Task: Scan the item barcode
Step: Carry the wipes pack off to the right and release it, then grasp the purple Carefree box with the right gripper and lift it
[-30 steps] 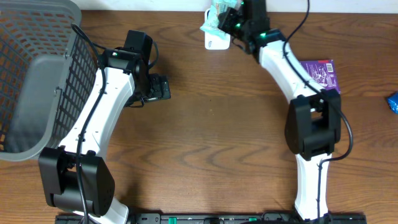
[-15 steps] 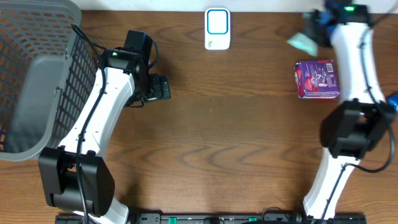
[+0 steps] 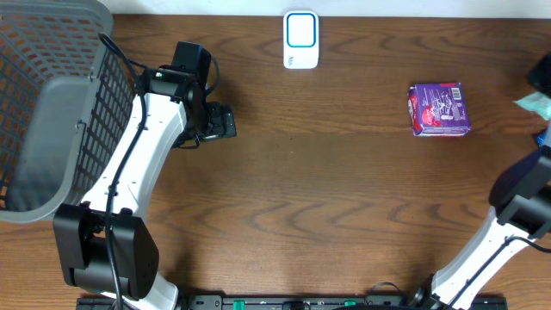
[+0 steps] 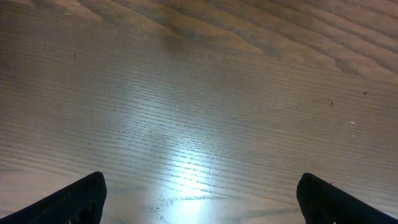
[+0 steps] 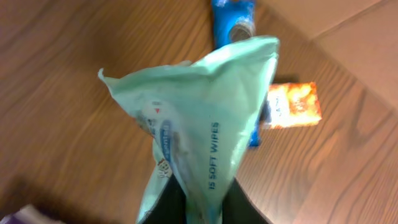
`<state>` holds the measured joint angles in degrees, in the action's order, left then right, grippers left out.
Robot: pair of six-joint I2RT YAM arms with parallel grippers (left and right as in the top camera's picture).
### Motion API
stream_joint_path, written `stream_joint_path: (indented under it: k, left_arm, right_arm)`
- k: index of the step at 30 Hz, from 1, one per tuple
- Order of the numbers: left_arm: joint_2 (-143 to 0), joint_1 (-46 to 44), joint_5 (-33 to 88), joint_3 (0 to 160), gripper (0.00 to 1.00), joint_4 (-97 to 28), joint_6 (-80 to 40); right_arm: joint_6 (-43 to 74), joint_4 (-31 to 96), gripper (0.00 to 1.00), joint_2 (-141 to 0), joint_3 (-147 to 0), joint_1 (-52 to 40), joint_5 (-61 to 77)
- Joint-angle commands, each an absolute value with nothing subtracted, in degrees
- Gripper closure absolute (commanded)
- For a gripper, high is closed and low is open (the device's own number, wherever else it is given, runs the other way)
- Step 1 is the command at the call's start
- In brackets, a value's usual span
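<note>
wipes pack (image 5: 199,143) at far right of overhead, well apart from scanner (image 3: 300,39); right pincer (image 5: 198,208) clamped on it above blue packet (image 5: 233,18). left pincer (image 4: 199,193) apart. likely put-down step: next, release.

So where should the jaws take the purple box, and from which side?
The purple box lies flat on the table, apart from other things, so probably come from above, with the jaws across its far and near edges. That span looks narrower.
</note>
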<state>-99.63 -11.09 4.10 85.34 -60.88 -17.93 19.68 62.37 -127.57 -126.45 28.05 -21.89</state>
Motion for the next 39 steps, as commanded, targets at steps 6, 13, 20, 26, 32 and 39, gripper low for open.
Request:
stream_joint_path:
  k: [6, 13, 20, 26, 32, 39]
  left_arm:
    - [-99.35, -11.05, 3.33, 85.19, 0.02, -61.01, -17.19]
    - [-99.35, -11.05, 3.33, 85.21, 0.02, -61.04, -17.17]
    - [-99.35, -11.05, 3.36, 85.21, 0.02, -61.01, -17.17]
    - [-99.35, -11.05, 3.36, 85.19, 0.02, -61.01, -17.17]
    - [-99.35, -11.05, 3.36, 85.19, 0.02, -61.01, -17.17]
    - [-99.35, -11.05, 3.33, 85.21, 0.02, -61.01, -17.17]
  right_arm:
    - [17.91, 61.08, 0.12, -126.48, -126.17, 31.48, -19.27]
    - [14.48, 61.32, 0.13, -126.78, -123.76, 30.63, 0.38]
    - [12.51, 62.85, 0.1, -126.78, -117.54, 26.63, 8.08]
    - [4.6, 59.99, 0.08, -126.78, -109.03, 23.59, 14.44]
    - [-0.36, 56.31, 0.09, -126.78, -100.97, 21.63, 28.36]
    - [-3.75, 57.12, 0.19, -126.78, -96.99, 16.56, 40.47]
